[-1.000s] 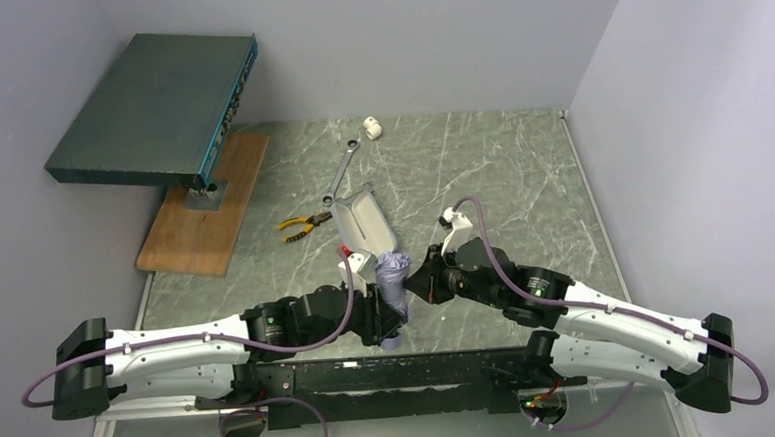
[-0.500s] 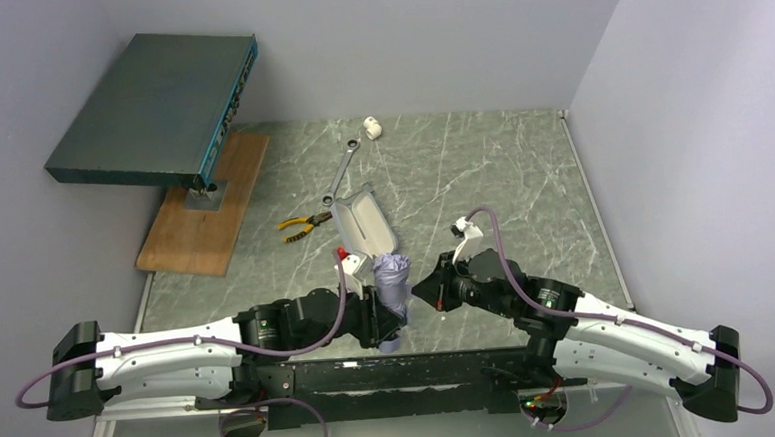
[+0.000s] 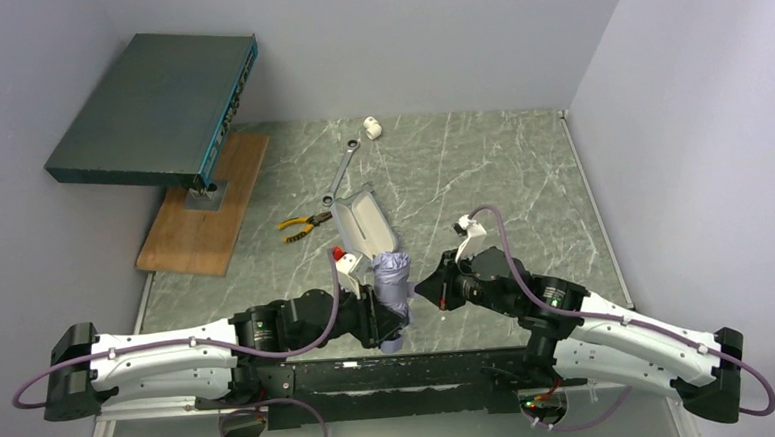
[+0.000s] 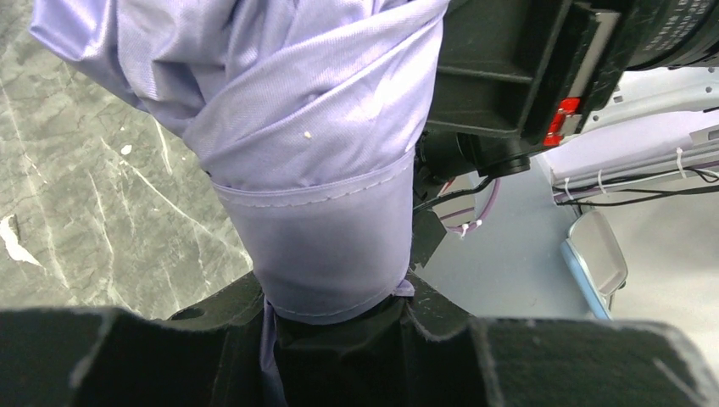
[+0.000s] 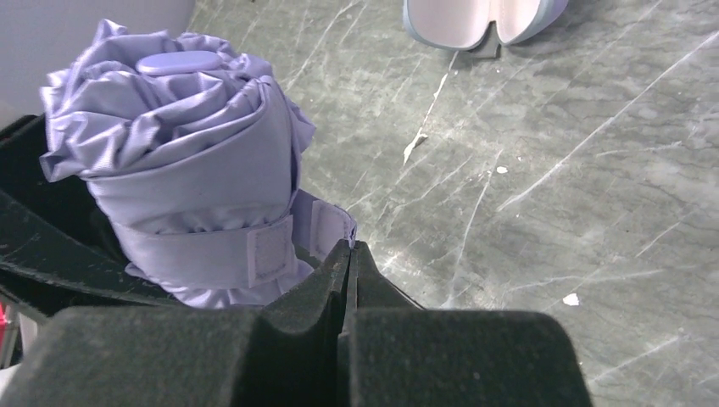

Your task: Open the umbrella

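Observation:
The folded umbrella [image 3: 392,276], lilac fabric rolled tight, stands upright at the table's front centre. My left gripper [image 3: 389,324] is shut on its lower end. In the left wrist view the fabric roll [image 4: 314,170] rises from between my left gripper's [image 4: 331,297] black fingers. My right gripper [image 3: 423,289] is just right of the umbrella, jaws pressed together. In the right wrist view my right gripper [image 5: 349,250] pinches the loose end of the wrap strap [image 5: 326,227], which is lifted off the roll [image 5: 186,144]. The shaft and handle are hidden.
The open light grey case [image 3: 364,220] lies just behind the umbrella and also shows in the right wrist view [image 5: 479,17]. Pliers [image 3: 304,225], a wrench [image 3: 339,176] and a small white part [image 3: 371,129] lie farther back. A wooden board [image 3: 202,203] carries a dark flat box [image 3: 157,105] at left.
My right gripper has drawn back to the right from against the umbrella, still shut. The left arm and umbrella have shifted only slightly.

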